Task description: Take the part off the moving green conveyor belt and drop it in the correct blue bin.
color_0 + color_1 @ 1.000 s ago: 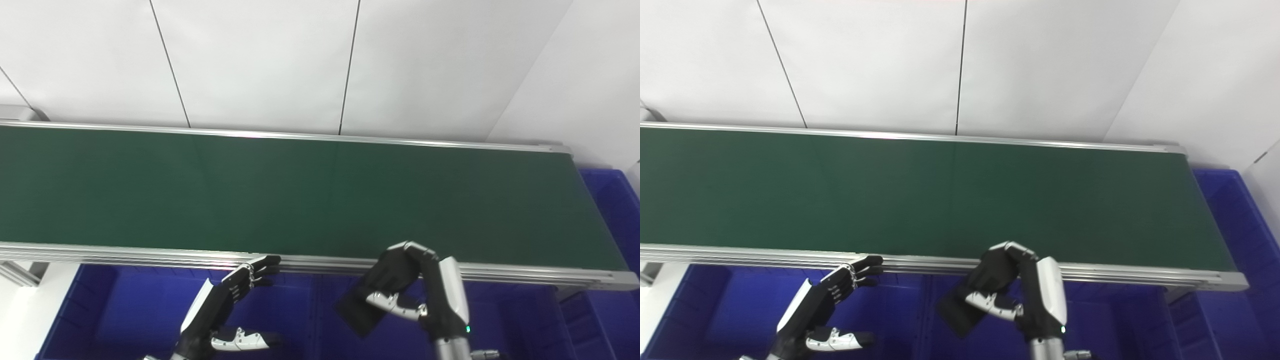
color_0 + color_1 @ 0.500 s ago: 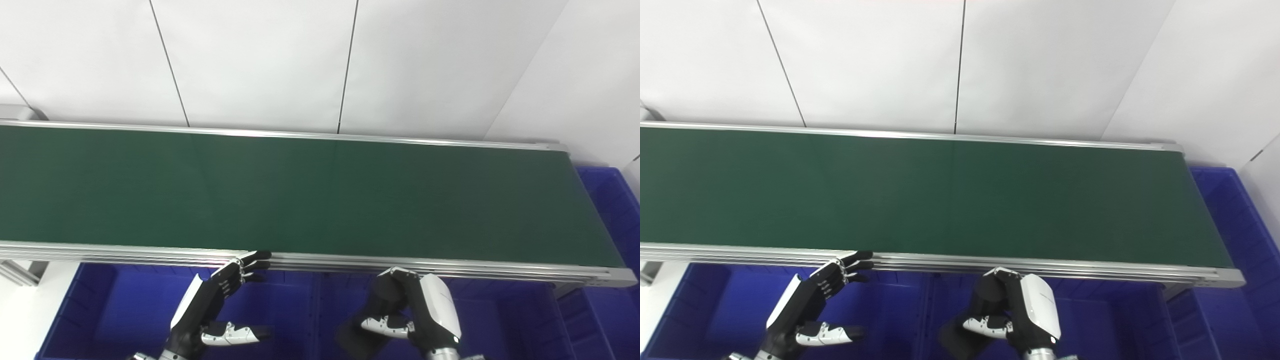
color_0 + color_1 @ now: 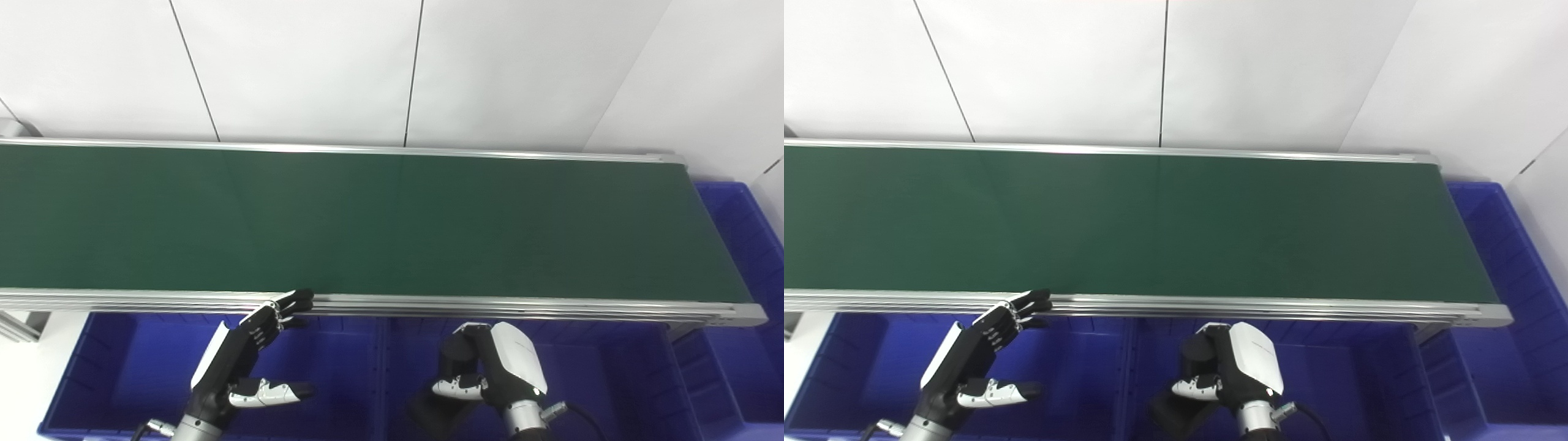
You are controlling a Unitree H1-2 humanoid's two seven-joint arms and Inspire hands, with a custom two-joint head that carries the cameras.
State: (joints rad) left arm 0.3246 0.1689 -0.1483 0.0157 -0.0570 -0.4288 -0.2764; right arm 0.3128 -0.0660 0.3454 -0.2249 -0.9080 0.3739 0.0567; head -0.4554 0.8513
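Note:
The green conveyor belt (image 3: 380, 220) carries no part. My right hand (image 3: 493, 370) is below the belt's near rail, low over the middle blue bin (image 3: 612, 380). Its fingers are curled on a flat black part (image 3: 432, 415), and the thumb lies across it. The part's lower end runs toward the picture's bottom edge; it also shows in the right eye view (image 3: 1173, 415). My left hand (image 3: 242, 361) is open and empty over the left blue bin (image 3: 135, 367), with its fingertips (image 3: 297, 301) at the near rail.
The belt's aluminium near rail (image 3: 551, 305) runs above both hands. A third blue bin (image 3: 744, 233) stands past the belt's right end. White wall panels stand behind the belt.
My right hand has come down from the belt's near edge into the middle bin with the black part. The left hand has kept about the same height. The camera has tilted a little.

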